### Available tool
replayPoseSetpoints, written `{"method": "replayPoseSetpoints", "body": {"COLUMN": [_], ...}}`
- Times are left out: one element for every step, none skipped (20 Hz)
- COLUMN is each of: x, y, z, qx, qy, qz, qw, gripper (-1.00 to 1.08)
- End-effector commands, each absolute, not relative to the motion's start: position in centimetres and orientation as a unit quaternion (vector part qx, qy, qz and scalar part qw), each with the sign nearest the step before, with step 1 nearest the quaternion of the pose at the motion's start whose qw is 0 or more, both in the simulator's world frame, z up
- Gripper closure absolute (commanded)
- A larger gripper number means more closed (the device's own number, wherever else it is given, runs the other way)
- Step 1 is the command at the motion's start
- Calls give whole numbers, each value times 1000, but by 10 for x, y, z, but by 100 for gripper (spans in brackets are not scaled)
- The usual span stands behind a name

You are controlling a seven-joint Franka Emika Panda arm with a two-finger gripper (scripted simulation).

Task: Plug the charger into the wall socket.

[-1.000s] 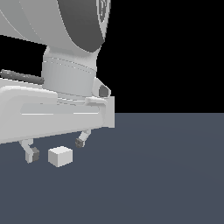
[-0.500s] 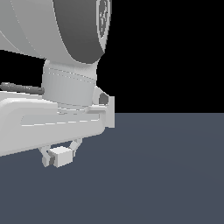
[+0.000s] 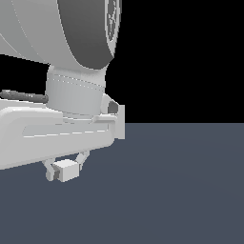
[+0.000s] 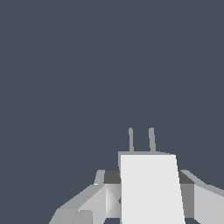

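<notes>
The charger [image 3: 66,170] is a small white cube held between my gripper's [image 3: 64,169] two short fingers, under the big white arm at the exterior view's left, still resting on the dark grey floor. In the wrist view the charger [image 4: 151,188] fills the space between the fingers [image 4: 87,203], and its two thin grey prongs [image 4: 141,140] stick out ahead of it. The gripper is shut on the charger. The wall socket is mostly hidden behind the arm in the exterior view, with only its light edge showing, and out of view in the wrist view.
The arm's large white body [image 3: 57,128] blocks much of the exterior view's left. Flat dark grey floor [image 3: 181,190] stretches to the exterior view's right, with black background above it.
The fingers closed on the charger, which sat on the floor one second ago. The gripper has come down to the cube, which still rests on the floor.
</notes>
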State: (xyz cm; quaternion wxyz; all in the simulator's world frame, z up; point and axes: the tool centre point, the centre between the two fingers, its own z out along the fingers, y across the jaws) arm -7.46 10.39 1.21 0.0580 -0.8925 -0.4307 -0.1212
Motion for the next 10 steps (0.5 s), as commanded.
{"method": "replayPoseSetpoints", "body": {"x": [-73, -73, -72, -71, -69, -68, -66, -65, -63, -61], "y": [104, 104, 104, 103, 103, 103, 103, 102, 102, 101], "z": [13, 14, 15, 16, 17, 18, 20, 22, 24, 26], "qx": [-894, -896, -898, -900, -903, -906, -909, -912, -916, -920], "qy": [-426, -423, -419, -414, -408, -402, -395, -387, -378, -369], "qz": [-122, -122, -122, -123, -123, -124, -124, -125, -126, -127], "qw": [57, 57, 57, 56, 55, 55, 54, 53, 52, 50], "gripper": [108, 108, 108, 108, 108, 108, 108, 108, 108, 108]}}
